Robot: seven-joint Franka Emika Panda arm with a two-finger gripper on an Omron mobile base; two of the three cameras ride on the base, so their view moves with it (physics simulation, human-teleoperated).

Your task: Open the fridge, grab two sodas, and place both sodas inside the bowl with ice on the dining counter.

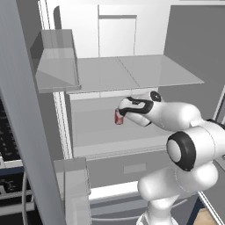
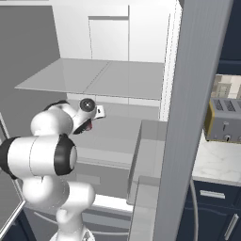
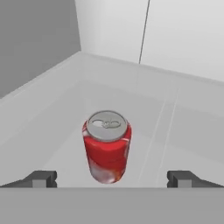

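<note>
The fridge (image 1: pixel 132 72) stands open, its white interior and pale grey shelves (image 2: pixel 94 77) facing me. One red soda (image 3: pixel 107 146) with a silver top stands upright on the lower shelf (image 3: pixel 183 131), and it is seen from the side as soda (image 1: pixel 118 117). My gripper (image 3: pixel 113 179) is open and hovers just in front of the can, one fingertip (image 3: pixel 43 178) on each side and neither touching it. The hand (image 1: pixel 132 109) reaches in under the upper shelf, and a sliver of red soda (image 2: pixel 89 126) peeks out beside it. The bowl and the dining counter are out of view.
The left fridge door (image 1: pixel 22 132) with its bins (image 1: pixel 57 66) stands close on the left. The right door (image 2: pixel 197 94) and its bin (image 2: pixel 146 155) stand on the right. A toaster (image 2: pixel 225 120) sits on a marble counter (image 2: pixel 216 164) beyond it.
</note>
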